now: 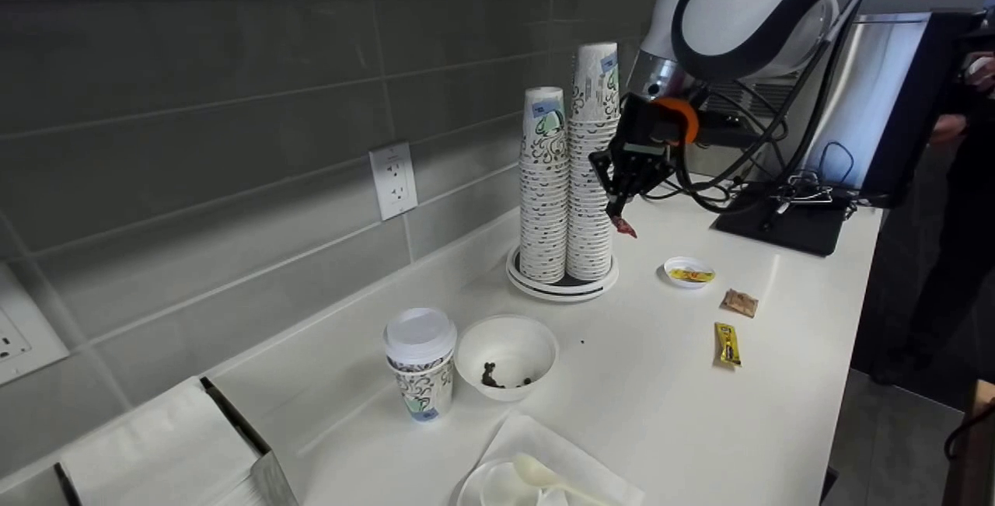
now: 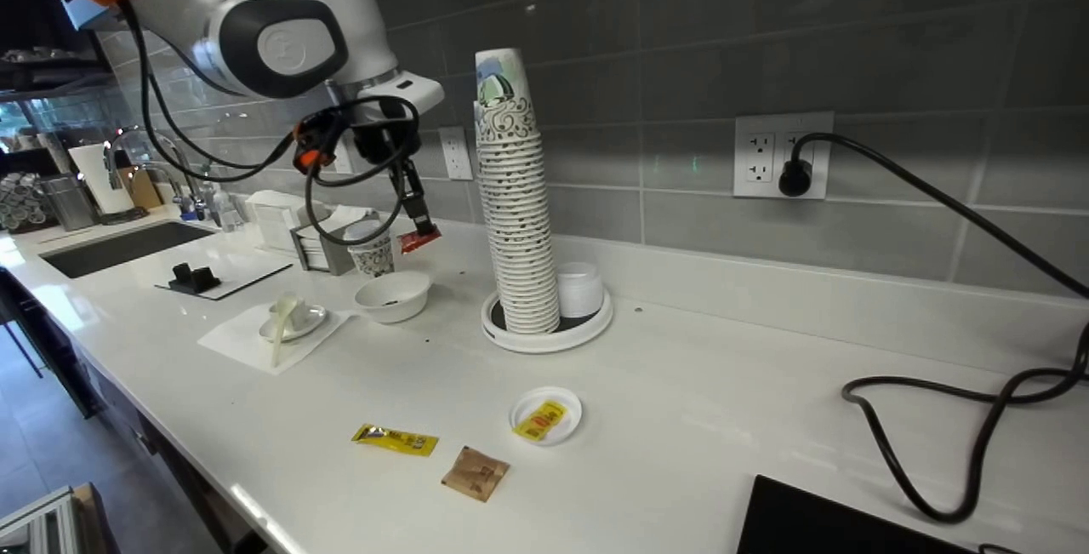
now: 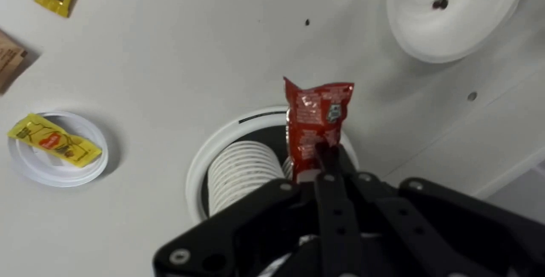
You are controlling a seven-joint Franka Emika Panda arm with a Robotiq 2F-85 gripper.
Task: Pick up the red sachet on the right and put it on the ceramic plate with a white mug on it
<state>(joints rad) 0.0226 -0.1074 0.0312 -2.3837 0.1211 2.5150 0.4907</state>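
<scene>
The claw [image 2: 423, 225] was clamped together on one end of the red sachet [image 3: 318, 117], which hung above the worktop [image 2: 698, 452], not yet on the plate [image 2: 316, 322]; in the wrist view most of the packet stuck out past the grip, a hold that, I judged, would let it be laid over the rim without the claw crowding the white mug [image 2: 297, 316]; the mug stood on the plate, and the plate on a napkin [image 2: 234, 339], perhaps to catch drips; a pale spoon [image 2: 278, 345] crossed one side of the rim, so the side away from it looked the better landing; the paper cup stacks [image 1: 544, 203] shared a round tray [image 1: 560, 298], presumably to keep them gathered, and rose close by the claw, though whether they touched I could not tell; the white bowl [image 2: 393, 297] lay between claw and plate, with the lidded cup [image 1: 420, 366] beside it toward the tiled wall [image 1: 256, 203], which made that side the tight one; the napkin lay well short of the worktop's front edge, so swinging round that way seemed roomier, provided the loose end cleared the bowl.
</scene>
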